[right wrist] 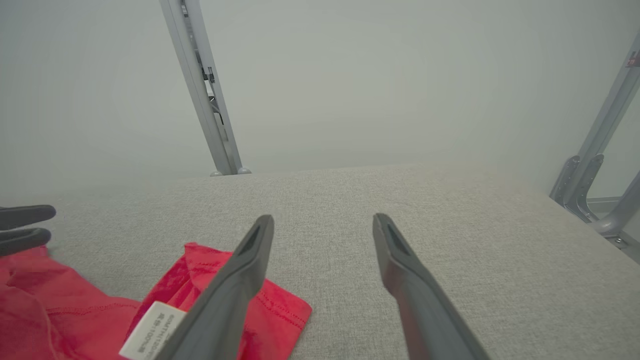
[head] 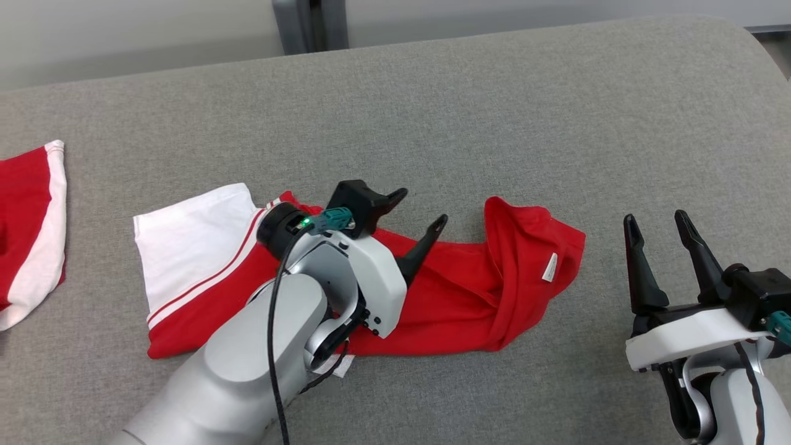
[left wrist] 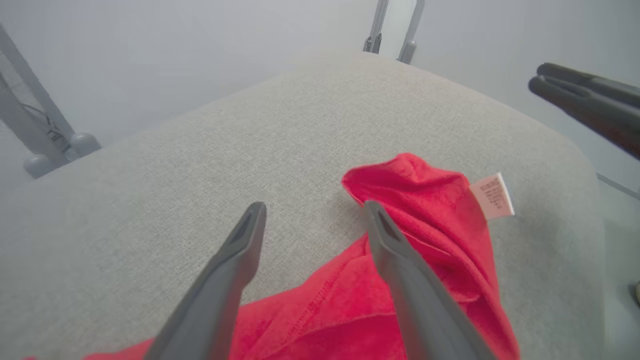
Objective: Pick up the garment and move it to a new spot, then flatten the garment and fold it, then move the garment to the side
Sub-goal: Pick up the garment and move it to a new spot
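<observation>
You've got a soft, matt knit on the garment (head: 469, 290), red body and white sleeve alike, with stitched hems. Its little tag (head: 549, 267) is smooth and pale; can't tell if it's cloth or paper. The grey cushion top (head: 494, 123) is coarser, a nubbly woven cloth. The left gripper (head: 422, 206) and right gripper (head: 654, 217) have dull dark plastic fingers. Your forearm shell (head: 247, 364) is smooth pale plastic with a satin sheen. The frame posts (right wrist: 200, 85) look like grey painted metal.

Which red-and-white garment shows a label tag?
The middle garment, beneath the left gripper: its white tag shows near its right end. The left-edge garment shows none.
</observation>
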Available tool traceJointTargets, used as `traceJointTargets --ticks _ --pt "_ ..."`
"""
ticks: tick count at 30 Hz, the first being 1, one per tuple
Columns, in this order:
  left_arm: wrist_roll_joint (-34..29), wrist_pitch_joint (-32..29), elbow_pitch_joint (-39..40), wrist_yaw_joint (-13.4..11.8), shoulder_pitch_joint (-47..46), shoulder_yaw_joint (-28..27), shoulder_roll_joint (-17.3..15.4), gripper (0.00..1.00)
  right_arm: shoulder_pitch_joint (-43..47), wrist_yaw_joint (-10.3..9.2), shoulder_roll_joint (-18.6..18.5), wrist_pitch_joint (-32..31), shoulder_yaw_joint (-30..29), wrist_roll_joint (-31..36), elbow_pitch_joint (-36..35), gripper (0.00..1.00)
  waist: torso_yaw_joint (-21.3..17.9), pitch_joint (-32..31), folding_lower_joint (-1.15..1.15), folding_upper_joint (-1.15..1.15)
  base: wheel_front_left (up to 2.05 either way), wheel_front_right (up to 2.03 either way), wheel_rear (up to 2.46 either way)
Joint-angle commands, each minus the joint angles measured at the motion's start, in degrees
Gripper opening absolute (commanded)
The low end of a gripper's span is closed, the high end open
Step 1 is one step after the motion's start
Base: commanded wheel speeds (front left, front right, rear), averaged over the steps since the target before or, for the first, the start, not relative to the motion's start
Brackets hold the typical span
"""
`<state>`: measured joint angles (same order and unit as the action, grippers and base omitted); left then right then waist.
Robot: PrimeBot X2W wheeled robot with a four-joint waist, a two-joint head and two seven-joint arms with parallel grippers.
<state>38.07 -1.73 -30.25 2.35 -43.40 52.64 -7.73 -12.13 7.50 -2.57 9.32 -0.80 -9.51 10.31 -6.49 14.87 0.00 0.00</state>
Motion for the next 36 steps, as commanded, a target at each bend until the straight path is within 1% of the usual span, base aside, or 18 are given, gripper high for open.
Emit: traceJointTargets --ticks 1,9,10,15,20,25,28,31,36 --pt "0.28 1.35 1.36 -1.68 1.3 -1.24 -1.21 1.0 0.74 -0.02 -0.35 -0.35 -0.36 0.72 -0.27 1.0 0.8 -0.93 0.0 0.0 0.0 0.0 0.0" --pt "2.31 9.45 10.7 -11.09 9.01 -9.34 -6.98 1.0 2.41 -0.02 -0.35 -1.61 -0.99 1.54 -1.73 1.0 3.06 -3.84 0.0 0.0 0.0 0.0 0.0" --pt "2.31 9.45 10.7 -11.09 9.01 -9.34 -6.98 1.0 2.41 -0.02 -0.35 -1.61 -0.99 1.54 -1.73 1.0 3.06 -3.84 0.0 0.0 0.0 0.0 0.0" --pt "3.15 13.59 16.99 -16.03 14.31 -14.65 -11.45 1.0 3.54 -0.02 -0.35 -2.44 -1.54 1.9 -3.11 1.0 4.32 -5.28 0.0 0.0 0.0 0.0 0.0" --pt "2.92 16.18 22.4 -19.61 20.18 -20.29 -15.04 1.0 4.7 -0.02 -0.35 -3.3 -1.86 2.11 -4.23 1.0 5.21 -6.64 0.0 0.0 0.0 0.0 0.0" --pt "1.83 16.88 25.51 -21.48 26.34 -24.79 -17.17 1.0 5.97 -0.02 -0.35 -3.93 -1.67 2.32 -5.19 1.0 5.54 -8.13 0.0 0.0 0.0 0.0 0.0" --pt "0.16 16.97 27.15 -21.66 29.66 -27.13 -17.7 1.0 7.04 -0.02 -0.34 -4.37 -1.58 2.3 -5.73 1.0 5.61 -9.31 0.0 0.0 0.0 0.0 0.0" --pt "-1.79 16.99 28.45 -20.99 33.33 -28.66 -17.68 1.0 8.34 -0.02 -0.35 -4.6 -1.56 2.07 -6.44 1.0 5.5 -10.55 0.0 0.0 0.0 0.0 0.0" --pt "-4.51 17.01 28.91 -21.11 38.17 -28.73 -18.65 1.0 10.75 -0.02 -0.34 -5.32 -1.21 1.62 -7.57 1.0 5.24 -12.78 0.0 0.0 0.0 0.0 0.0"
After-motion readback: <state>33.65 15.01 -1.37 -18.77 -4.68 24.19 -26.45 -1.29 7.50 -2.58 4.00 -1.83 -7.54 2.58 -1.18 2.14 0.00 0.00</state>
